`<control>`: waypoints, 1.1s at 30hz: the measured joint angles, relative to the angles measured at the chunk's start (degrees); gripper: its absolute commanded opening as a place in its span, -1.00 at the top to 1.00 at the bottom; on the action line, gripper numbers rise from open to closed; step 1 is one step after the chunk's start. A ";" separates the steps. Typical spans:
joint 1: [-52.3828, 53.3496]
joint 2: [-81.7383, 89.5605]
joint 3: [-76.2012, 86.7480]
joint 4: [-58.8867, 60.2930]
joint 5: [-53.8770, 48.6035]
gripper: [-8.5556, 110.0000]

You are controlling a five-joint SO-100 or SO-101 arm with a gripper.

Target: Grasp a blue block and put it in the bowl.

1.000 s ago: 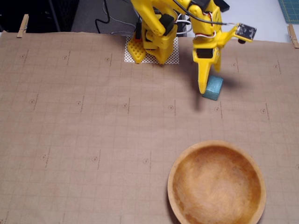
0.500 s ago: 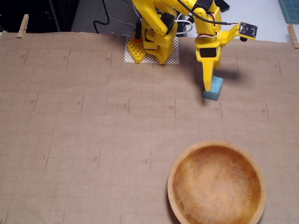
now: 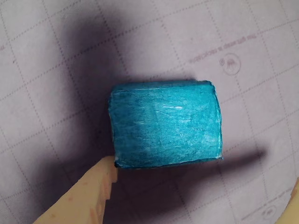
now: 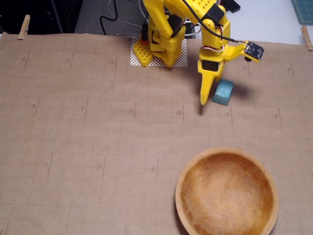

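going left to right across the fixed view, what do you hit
left clothespin → white mesh pad under the arm base → gripper → blue block → right clothespin

blue block (image 4: 223, 91) on the paper mat (image 4: 98, 137), just right of the gripper (image 4: 209, 93) in the fixed view, bowl (image 4: 226, 192) lower down near the front edge, well apart from the block, arm base (image 4: 161, 41) at the back edge

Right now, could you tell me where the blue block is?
In the fixed view the block lies on the paper, upper right, just right of the yellow finger and well above the bowl.
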 measured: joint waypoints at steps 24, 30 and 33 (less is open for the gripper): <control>-0.62 -2.11 0.00 -4.75 0.00 0.04; -0.62 -9.76 0.00 -10.02 0.00 0.04; -0.62 -10.90 0.00 -11.69 0.00 0.04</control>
